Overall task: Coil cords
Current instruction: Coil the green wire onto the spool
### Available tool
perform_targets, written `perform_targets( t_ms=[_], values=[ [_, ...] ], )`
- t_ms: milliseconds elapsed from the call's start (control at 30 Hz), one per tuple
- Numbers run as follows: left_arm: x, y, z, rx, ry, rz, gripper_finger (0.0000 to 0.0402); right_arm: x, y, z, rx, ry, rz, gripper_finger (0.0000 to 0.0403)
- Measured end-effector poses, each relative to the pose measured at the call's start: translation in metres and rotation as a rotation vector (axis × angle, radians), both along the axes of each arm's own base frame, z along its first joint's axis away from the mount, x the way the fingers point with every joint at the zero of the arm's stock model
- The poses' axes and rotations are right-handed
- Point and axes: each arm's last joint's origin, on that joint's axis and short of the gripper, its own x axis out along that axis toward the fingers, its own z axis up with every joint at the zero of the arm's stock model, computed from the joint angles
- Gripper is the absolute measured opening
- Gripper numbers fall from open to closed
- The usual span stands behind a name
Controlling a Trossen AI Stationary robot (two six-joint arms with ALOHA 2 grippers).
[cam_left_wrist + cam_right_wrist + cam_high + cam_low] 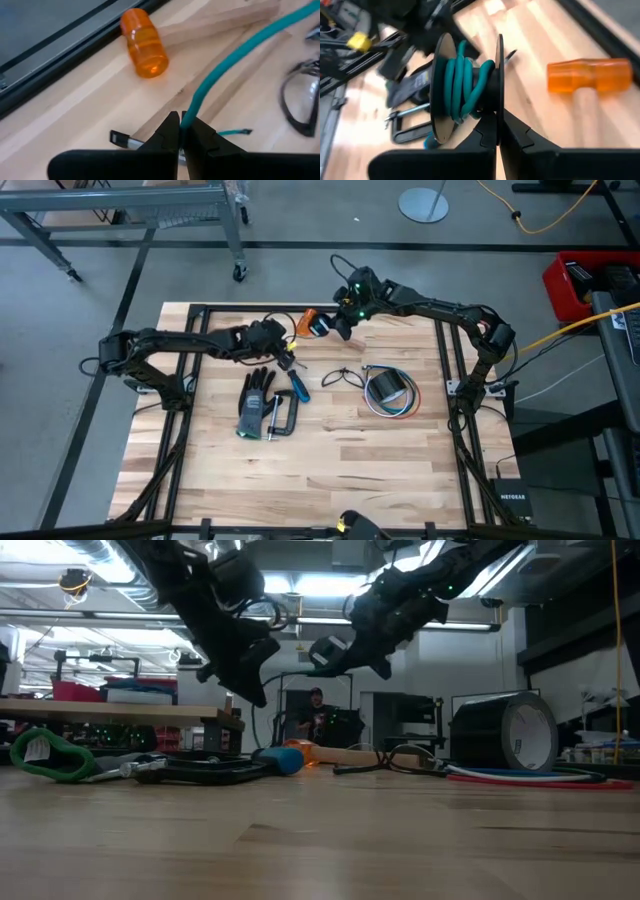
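Observation:
A teal-green cord runs from my left gripper to a black spool that carries several turns of it. My left gripper is shut on the cord above the table's far middle. My right gripper is shut on the spool, just right of the left one. Both are held clear above the table in the low view, left gripper and spool. A short teal end sticks out of my left gripper, above the wood. A bundle of red, white and blue wires lies at the middle right. My left gripper pinches the teal-green cord between its two fingertips, across the cord. From the pinch the cord rises away in a gentle curve toward the spool, clear of the table. My right gripper pinches one flange of the spool at its rim between its two fingers. The spool is lifted clear of the table, with the teal turns between the two flanges.
An orange mallet head lies below the grippers at the far edge. A black tape roll stands on the wire bundle. Black gloves, a clamp, a blue-handled screwdriver and a black looped thing lie mid-table.

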Motion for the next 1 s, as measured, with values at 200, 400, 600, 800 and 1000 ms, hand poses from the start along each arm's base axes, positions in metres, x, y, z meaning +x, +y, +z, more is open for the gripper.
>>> perform_targets(
  t_ms=[200,400,600,800,1000],
  values=[
    [-0.004,0.013,0.001,0.015,-0.004,0.03,0.0,0.005,0.012,0.0,0.03,-0.018,0.09,0.0007],
    [-0.007,0.02,0.002,-0.014,-0.035,0.069,0.0,0.019,0.037,-0.002,-0.042,0.019,0.144,0.0007],
    [-0.006,0.023,0.003,-0.124,-0.125,0.042,0.0,0.024,0.054,-0.009,-0.235,0.209,-0.016,0.0007],
    [-0.001,0.027,0.009,-0.208,-0.275,0.034,0.0,0.022,0.069,-0.016,-0.364,0.375,-0.059,0.0007],
    [0.006,0.029,0.02,-0.186,-0.414,0.001,0.0,0.027,0.084,-0.017,-0.416,0.388,0.019,0.0007]
  ],
)
